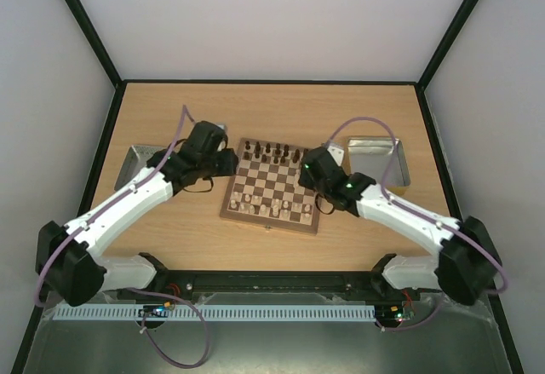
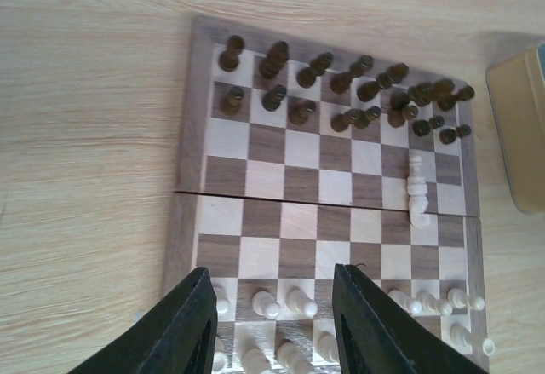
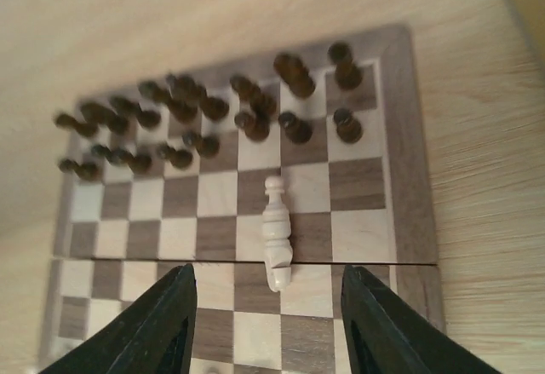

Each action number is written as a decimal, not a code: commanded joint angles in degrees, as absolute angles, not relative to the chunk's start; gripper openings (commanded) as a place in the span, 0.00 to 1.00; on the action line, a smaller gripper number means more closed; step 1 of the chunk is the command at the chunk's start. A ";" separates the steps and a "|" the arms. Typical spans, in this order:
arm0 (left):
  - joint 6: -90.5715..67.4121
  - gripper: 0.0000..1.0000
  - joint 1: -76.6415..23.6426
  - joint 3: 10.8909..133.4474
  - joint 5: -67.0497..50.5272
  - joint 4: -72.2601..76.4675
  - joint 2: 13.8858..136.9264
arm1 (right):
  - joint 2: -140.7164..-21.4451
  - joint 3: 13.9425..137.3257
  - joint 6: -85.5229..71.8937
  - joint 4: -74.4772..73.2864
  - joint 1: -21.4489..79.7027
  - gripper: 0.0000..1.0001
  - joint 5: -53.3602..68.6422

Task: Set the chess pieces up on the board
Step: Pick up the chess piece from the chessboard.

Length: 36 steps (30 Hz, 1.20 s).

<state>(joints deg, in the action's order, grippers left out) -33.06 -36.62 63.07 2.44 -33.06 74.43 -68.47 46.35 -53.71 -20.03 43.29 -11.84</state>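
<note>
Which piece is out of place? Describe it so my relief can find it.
Find the board in the middle of the table. On its bare middle ranks, toward the right, a pale piece lies across the centre seam. It is the only one lying down, away from the rows.

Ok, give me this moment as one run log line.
dark pieces: standing | cream piece: lying on its side on board | left end effector: open, empty | right end effector: open, empty, at that piece
</note>
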 commanded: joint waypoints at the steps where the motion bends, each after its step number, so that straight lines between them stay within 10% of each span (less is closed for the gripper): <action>1: -35.07 0.40 -32.97 57.35 -0.54 -24.75 69.98 | -76.51 49.48 -47.07 -17.64 41.59 0.43 -3.75; 12: -33.57 0.43 -28.43 54.68 -7.60 -21.17 71.02 | -92.11 55.62 -41.35 -18.30 39.39 0.49 3.12; 36: -38.94 0.46 -27.95 54.37 -12.37 -16.75 70.60 | -95.25 55.94 -35.90 -17.82 39.44 0.11 1.08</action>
<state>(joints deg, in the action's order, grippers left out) -36.40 -28.36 55.42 -10.85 -19.59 71.33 -97.17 56.82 -39.51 -18.92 39.59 0.36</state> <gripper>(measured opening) 0.463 0.133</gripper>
